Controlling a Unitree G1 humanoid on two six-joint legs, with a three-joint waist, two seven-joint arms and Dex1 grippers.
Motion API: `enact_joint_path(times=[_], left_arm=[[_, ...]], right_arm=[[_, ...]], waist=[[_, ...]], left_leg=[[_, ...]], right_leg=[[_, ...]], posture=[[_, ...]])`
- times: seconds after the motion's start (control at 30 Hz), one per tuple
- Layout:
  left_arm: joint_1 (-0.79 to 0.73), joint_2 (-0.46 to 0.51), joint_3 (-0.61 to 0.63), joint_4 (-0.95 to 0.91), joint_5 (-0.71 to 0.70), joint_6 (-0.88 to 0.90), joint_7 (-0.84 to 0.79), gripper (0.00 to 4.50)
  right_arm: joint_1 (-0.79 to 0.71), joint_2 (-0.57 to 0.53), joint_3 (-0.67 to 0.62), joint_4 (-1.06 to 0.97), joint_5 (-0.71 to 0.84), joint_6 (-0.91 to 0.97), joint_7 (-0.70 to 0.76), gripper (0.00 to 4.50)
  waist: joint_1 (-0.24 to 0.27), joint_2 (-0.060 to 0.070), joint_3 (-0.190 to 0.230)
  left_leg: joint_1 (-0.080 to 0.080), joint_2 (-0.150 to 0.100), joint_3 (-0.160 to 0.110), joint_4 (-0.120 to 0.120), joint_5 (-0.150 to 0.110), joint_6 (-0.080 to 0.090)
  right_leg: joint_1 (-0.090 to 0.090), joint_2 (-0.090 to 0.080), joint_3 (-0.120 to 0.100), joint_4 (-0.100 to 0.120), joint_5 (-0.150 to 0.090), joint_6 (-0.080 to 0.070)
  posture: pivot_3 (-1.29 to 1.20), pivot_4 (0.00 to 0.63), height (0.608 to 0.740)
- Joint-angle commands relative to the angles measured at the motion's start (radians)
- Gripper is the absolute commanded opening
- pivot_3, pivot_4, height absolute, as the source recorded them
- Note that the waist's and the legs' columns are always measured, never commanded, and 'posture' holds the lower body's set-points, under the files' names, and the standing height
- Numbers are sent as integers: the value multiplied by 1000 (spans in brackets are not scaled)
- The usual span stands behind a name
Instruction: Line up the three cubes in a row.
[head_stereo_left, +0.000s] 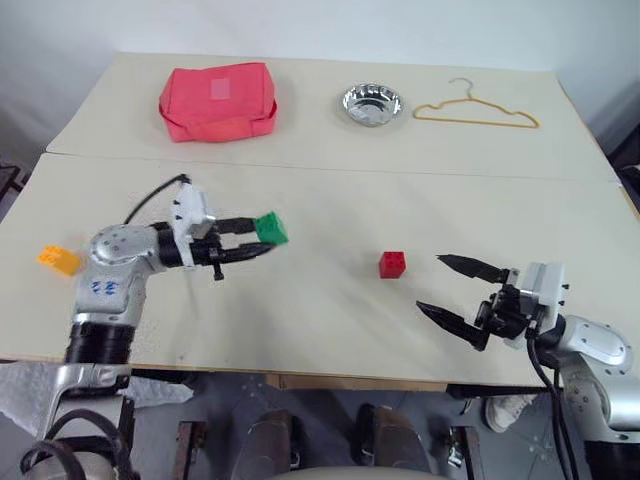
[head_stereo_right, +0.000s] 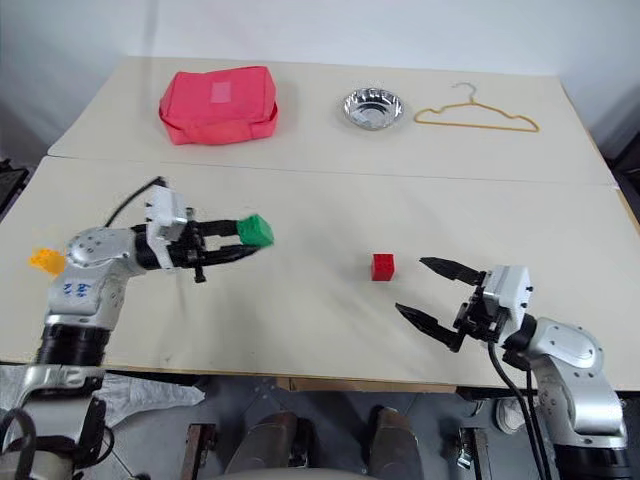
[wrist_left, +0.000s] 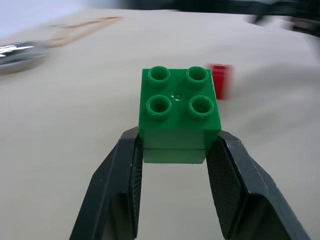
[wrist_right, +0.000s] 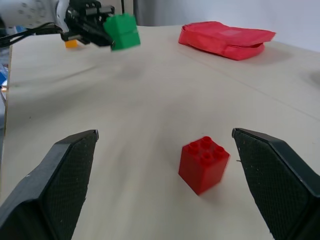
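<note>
My left gripper (head_stereo_left: 262, 240) is shut on the green cube (head_stereo_left: 271, 228), holding it above the table at centre left; the wrist view shows the green cube (wrist_left: 179, 112) studs-up between both fingers. The red cube (head_stereo_left: 392, 264) sits on the table to the right of it, also seen as the red cube (wrist_right: 204, 164) ahead of my right gripper. The orange-yellow cube (head_stereo_left: 58, 259) lies near the table's left edge. My right gripper (head_stereo_left: 450, 292) is open, low over the table, to the right of the red cube, with nothing between its fingers.
A red fabric pouch (head_stereo_left: 218, 102) lies at the back left. A metal bowl (head_stereo_left: 371, 104) and a yellow wire hanger (head_stereo_left: 477, 112) rest at the back right. A seam between two tabletops (head_stereo_left: 400, 168) runs across behind the cubes.
</note>
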Motion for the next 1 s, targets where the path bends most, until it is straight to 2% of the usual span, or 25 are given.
enact_joint_path(times=[0.03, 0.17, 0.27, 0.33, 0.43, 0.6, 0.67, 0.83, 0.93, 1.0], left_arm=[[-115, -70, -84, 223, 90, -177, -111, 1473], [-227, -135, -119, 472, 168, -316, -138, 1473], [-283, -171, -122, 593, 204, -379, -129, 1473], [-306, -195, -120, 638, 214, -386, -145, 1473], [-343, -236, -117, 703, 255, -403, -66, 1473], [-366, -247, -105, 747, 290, -405, -16, 1473], [-364, -242, -102, 749, 295, -405, -22, 2201], [-331, -214, -48, 662, 232, -390, -84, 3611], [-232, -156, 19, 466, 151, -374, -100, 4472], [-117, -111, 74, 263, 72, -291, -80, 4472]], right_arm=[[13, -21, -53, -42, 20, -2, -9, 4500], [16, -22, -63, -66, 23, 5, -27, 4500], [24, -19, -62, -81, 24, 6, -35, 4500], [28, -13, -56, -87, 20, 3, -41, 4500], [18, 13, -17, -89, 0, -9, -59, 4500], [5, 39, 27, -97, -9, -9, -69, 4500], [1, 40, 38, -92, -11, -11, -66, 4500], [-37, 39, 65, -60, -10, -11, -40, 4500], [-77, 43, 92, -39, -5, -7, -16, 4500], [-99, 43, 107, -31, 3, 3, -1, 4500]], waist=[[-1, 0, 0], [-8, -2, 1], [-9, -2, 1], [-5, -3, 2], [1, -5, 3], [-2, -5, 3], [-3, -5, 3], [-4, -5, 3], [-8, -5, 3], [-22, -5, 3]], left_leg=[[0, 0, 1, 0, 0, 0], [-1, 0, 6, 0, 0, 0], [-1, 0, 6, -1, 0, 0], [-1, 0, 6, 0, 0, 1], [-1, -1, 3, 0, 1, 1], [-3, -2, -2, 1, 1, 2], [-2, -2, -3, 1, 1, 2], [-3, -2, -3, 1, 1, 3], [-2, -1, -3, 1, 1, 2], [-2, 4, -3, 1, 1, 2]], right_leg=[[0, 0, 0, 0, 0, 0], [-1, 0, 0, 0, 0, 0], [-2, 0, 0, 0, 0, 0], [-1, 0, 0, 0, 0, 0], [-1, -1, 0, 0, 1, 1], [-1, -3, -1, 1, 1, 1], [-1, -3, -2, 1, 1, 1], [-1, -3, -2, 1, 1, 1], [-1, -3, -2, 1, 1, 1], [-1, -3, -2, 2, 1, 1]], posture=[[0, 150, 740], [0, 150, 740], [0, 150, 740], [0, 150, 740], [0, 150, 740], [0, 150, 740], [0, 150, 740], [0, 150, 740], [0, 150, 740], [0, 150, 740]])
